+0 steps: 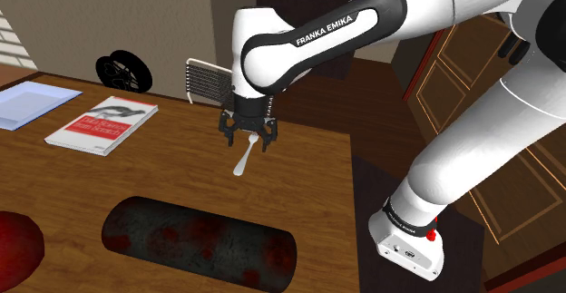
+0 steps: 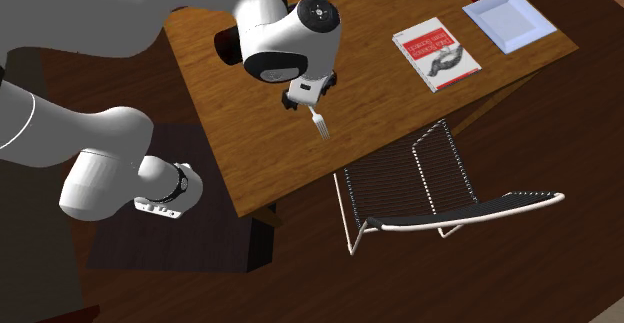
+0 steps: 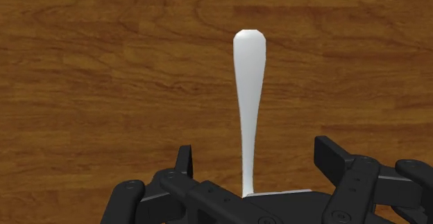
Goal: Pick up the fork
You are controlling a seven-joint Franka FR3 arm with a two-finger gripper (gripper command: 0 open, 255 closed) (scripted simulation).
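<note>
Wrist view: gripper (image 3: 254, 157) spread apart astride the white fork (image 3: 248, 84), touching neither side, handle lying flat and pointing away across the wooden table (image 3: 104, 84). Probably best to lower straight down, keep the shaft centred, then close squarely across its narrow neck.

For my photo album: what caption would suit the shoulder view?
White robot arm with open black pincer poised over a white fork on a wooden table.
</note>
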